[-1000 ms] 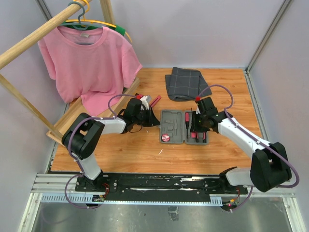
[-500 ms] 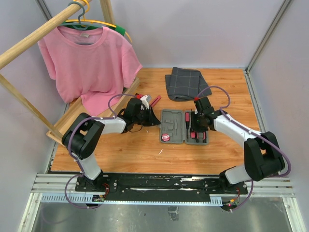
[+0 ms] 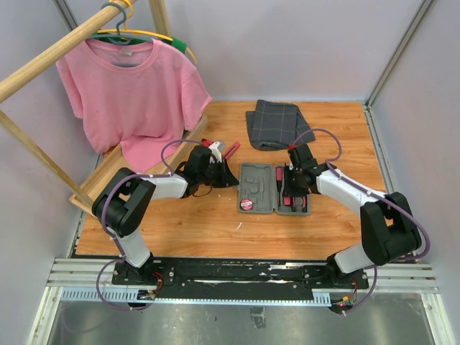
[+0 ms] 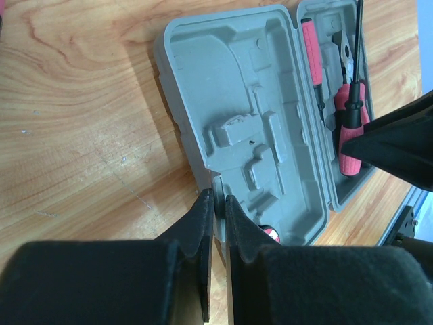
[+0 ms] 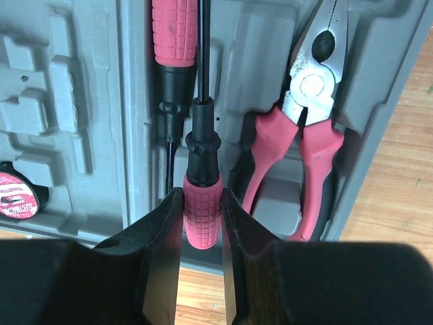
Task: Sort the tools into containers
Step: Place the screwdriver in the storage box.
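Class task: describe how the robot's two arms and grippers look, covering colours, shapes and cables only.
Both the left arm and right arm have white tubular links joined by black rounded joints. A purple cable loops loosely along each. The left gripper and right gripper are matt black, with two flat, tapering fingers.

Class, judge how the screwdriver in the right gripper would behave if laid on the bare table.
Screwdriver: likely stiff, given its straight metal shaft. Its round handle may roll on the table. The ribbed pink grip probably resists slipping in the right gripper.
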`<state>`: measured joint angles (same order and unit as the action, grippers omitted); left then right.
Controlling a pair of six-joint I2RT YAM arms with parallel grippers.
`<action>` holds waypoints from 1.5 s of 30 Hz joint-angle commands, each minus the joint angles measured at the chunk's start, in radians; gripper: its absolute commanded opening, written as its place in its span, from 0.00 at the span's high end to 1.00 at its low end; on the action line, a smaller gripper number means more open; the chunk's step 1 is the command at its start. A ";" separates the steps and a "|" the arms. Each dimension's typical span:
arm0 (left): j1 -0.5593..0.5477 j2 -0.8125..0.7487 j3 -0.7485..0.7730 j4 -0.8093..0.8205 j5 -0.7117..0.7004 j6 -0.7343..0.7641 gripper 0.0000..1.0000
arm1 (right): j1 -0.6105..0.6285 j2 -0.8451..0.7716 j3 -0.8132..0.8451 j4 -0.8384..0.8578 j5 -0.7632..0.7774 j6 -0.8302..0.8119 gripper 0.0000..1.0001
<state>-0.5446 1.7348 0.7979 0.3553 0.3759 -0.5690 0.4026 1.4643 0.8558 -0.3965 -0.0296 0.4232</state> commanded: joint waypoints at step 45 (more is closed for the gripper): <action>0.006 -0.013 0.031 -0.015 -0.012 0.032 0.99 | -0.016 -0.042 -0.037 -0.097 0.030 0.016 0.62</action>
<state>-0.5449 1.7348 0.8024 0.3416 0.3759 -0.5682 0.4030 1.4597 0.8207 -0.4099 -0.0570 0.4477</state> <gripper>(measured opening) 0.107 0.367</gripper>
